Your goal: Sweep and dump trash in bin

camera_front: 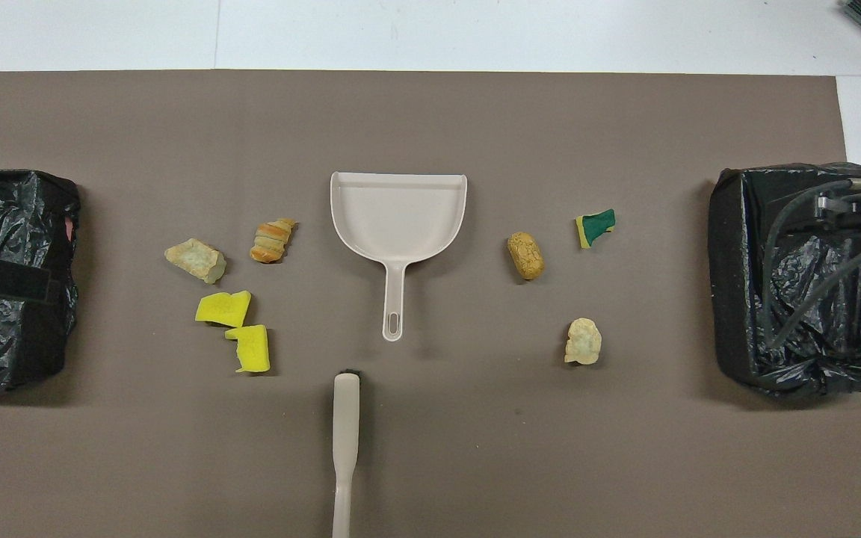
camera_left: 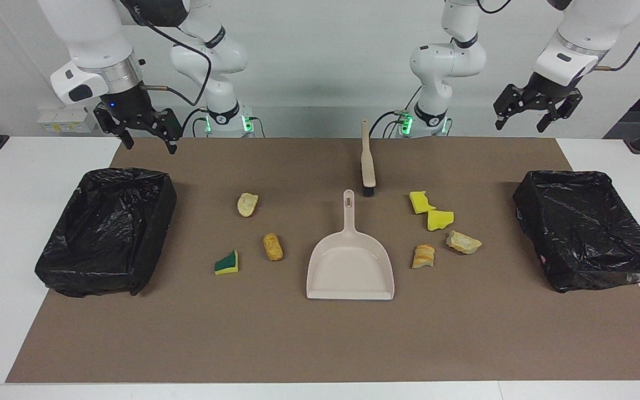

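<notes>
The dustpan [camera_left: 350, 266] lies in the middle of the mat [camera_left: 320, 344], handle toward the robots, and the brush [camera_left: 368, 161] lies just past that handle, so both arms can probably reach the tools. The trash is in two groups on the mat: four scraps [camera_left: 436, 230] toward the left arm's end, three scraps [camera_left: 250, 233] toward the right arm's. A bin [camera_left: 586, 228] stands at each end. The left gripper [camera_left: 536, 108] and the right gripper [camera_left: 145, 125] hang high with spread fingers, holding nothing, waiting.
</notes>
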Motion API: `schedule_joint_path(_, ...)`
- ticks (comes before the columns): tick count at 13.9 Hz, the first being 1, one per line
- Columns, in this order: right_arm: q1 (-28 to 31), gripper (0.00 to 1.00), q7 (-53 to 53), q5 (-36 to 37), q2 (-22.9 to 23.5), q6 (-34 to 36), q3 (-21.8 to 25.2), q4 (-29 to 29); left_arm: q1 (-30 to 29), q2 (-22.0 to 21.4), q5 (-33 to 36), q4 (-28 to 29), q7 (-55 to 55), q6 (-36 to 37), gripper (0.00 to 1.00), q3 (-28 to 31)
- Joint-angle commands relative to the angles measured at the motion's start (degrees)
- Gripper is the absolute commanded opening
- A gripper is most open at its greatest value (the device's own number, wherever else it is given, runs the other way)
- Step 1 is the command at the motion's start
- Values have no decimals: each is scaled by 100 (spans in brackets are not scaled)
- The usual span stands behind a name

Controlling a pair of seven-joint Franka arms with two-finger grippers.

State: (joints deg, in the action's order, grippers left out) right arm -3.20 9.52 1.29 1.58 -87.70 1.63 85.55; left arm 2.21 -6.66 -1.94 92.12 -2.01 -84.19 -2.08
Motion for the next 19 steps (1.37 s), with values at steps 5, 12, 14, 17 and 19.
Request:
schedule_joint_path(5,65,100,-345,-6,53,-71,-5,-82,-10,-64,-70,8,16,114,100,-3)
schedule_joint_path(12,65,100,-267,-23,-8,-71,30,14,25,-151,-79,105,25,122,100,-3)
schedule_joint_path(14,56,100,-241,-23,-26,-80,30,41,25,-151,-79,122,25,131,100,-3)
schedule_joint_path(17,47,100,-276,-23,-123,-211,30,234,25,-151,-79,114,25,131,100,-3)
schedule_joint_path(19,47,100,-284,-23,-131,-212,30,252,16,-151,-79,114,25,131,100,-3)
